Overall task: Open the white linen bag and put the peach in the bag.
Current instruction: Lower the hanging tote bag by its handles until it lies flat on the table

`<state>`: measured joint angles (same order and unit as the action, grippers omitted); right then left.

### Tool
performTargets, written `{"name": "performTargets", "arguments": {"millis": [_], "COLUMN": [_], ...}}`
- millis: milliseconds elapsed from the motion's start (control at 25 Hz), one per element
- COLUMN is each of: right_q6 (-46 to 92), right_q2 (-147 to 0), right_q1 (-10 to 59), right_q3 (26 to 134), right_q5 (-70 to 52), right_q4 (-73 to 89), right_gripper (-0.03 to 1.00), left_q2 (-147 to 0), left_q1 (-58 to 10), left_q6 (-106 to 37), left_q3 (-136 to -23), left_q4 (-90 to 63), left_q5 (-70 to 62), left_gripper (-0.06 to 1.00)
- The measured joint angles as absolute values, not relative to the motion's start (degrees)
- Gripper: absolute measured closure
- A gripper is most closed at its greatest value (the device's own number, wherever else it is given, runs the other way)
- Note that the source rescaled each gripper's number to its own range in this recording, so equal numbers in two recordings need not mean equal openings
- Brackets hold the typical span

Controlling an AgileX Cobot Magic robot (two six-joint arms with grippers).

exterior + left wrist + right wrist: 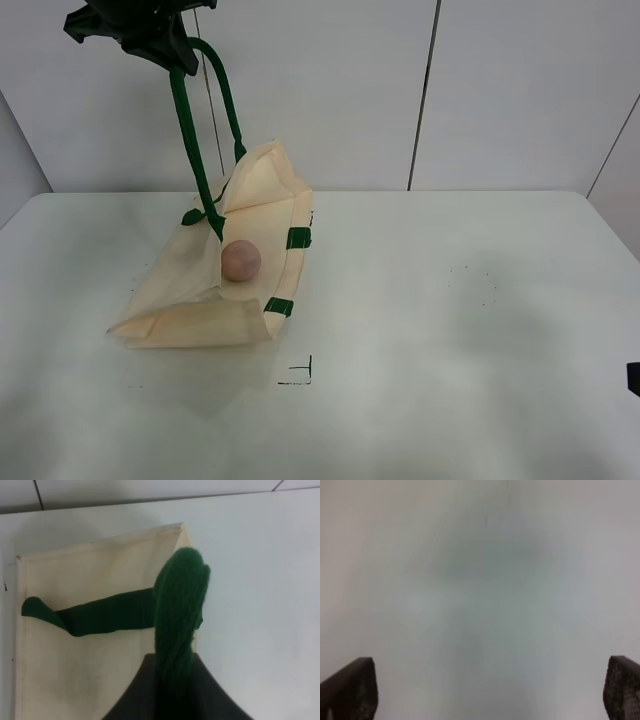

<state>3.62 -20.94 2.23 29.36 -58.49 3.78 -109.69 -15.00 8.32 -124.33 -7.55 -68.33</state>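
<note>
The white linen bag (190, 290) lies on the table at left, its mouth pulled open and facing right. The peach (240, 260) rests on the cream fabric inside that open mouth, between the green rim tabs. My left gripper (160, 45) is high above the bag, shut on a dark green strap handle (190, 130) and holding it taut upward. The left wrist view shows the strap (177, 610) running into the jaws, with the bag (75, 670) below. My right gripper (490, 690) is open and empty over bare table; only a dark bit of it (633, 378) shows at the far right edge.
A black corner mark (300, 372) is drawn on the white table just in front of the bag. Grey wall panels stand behind the table's back edge.
</note>
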Motion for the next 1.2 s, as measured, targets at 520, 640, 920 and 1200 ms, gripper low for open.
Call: {"name": "performTargets", "arguments": {"millis": [520, 640, 920, 1200], "right_q6": [1.59, 1.54, 1.54, 1.54], "right_q2": [0.2, 0.33, 0.33, 0.33], "right_q1": [2.23, 2.23, 2.23, 2.23], "right_q3": [28.31, 28.31, 28.31, 28.31], "right_q5": [-58.61, -58.61, -58.61, -58.61], "right_q4": [1.64, 1.64, 1.64, 1.64], "right_gripper": [-0.03, -0.03, -0.03, -0.03], "left_q2": [-112.16, -115.05, -125.07, -131.39], "left_q1": [-15.0, -15.0, -15.0, -15.0], "left_q6": [8.32, 8.32, 7.83, 4.19], "left_q3": [-123.56, -121.54, -119.74, -119.59], "left_q4": [-7.6, -7.81, -8.41, -8.29], "left_q5": [-68.28, -68.22, -68.15, -68.11], "left_gripper": [0.94, 0.94, 0.94, 0.85]}}
